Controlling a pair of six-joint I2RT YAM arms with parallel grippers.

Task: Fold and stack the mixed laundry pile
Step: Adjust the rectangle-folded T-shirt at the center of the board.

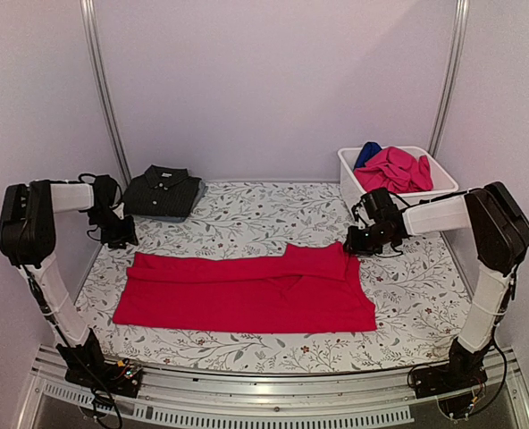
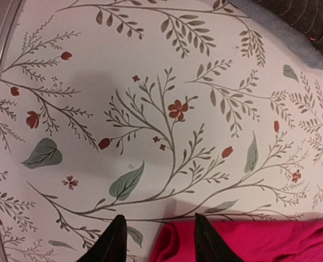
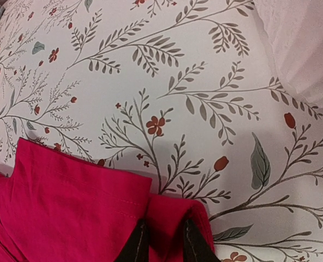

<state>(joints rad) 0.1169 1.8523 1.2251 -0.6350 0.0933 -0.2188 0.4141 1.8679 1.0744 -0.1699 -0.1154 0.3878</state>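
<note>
By the counter's left edge, the left hand (image 2: pixel 159 218) is hanging released, its fingers spread over the floral cloth (image 1: pixel 247 214), with a corner of the red tee (image 1: pixel 247 290) lying between them. The folded charcoal polo (image 1: pixel 162 192) is sitting in the back left corner. The red tee is lying spread along the front edge. The right hand (image 3: pixel 165 222) is pinching a fold at its right end. Just behind it, the white tub (image 1: pixel 348 179) is crowding the back right corner, holding the pink garment (image 1: pixel 397 170) and the blue garment (image 1: pixel 367 152).

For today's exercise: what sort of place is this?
Probably a robot test booth for laundry folding: two arms bolted at a table edge, a red shirt spread on the flowered cloth, a tub of clothes.
</note>
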